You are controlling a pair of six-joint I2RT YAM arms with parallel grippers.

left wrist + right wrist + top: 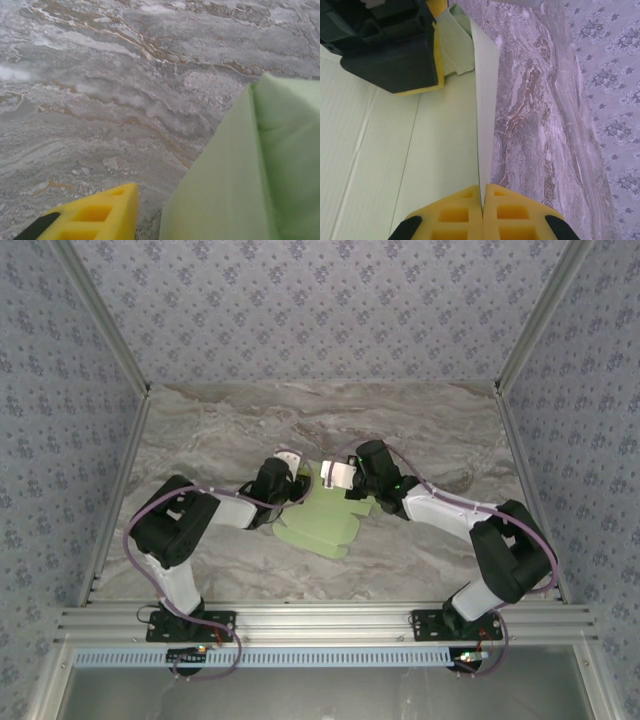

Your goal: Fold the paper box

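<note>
Right wrist: right fingers [455,215] clamped on paper box [445,150] flap; left fingers [95,215] beside it, spacing unclear.

Gry marble tbl [420,430] (floral walls [300,300])

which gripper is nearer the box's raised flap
Right. The right gripper is shut on the flap of the box, pinching its edge. The left gripper is off by the flap's far end.
</note>
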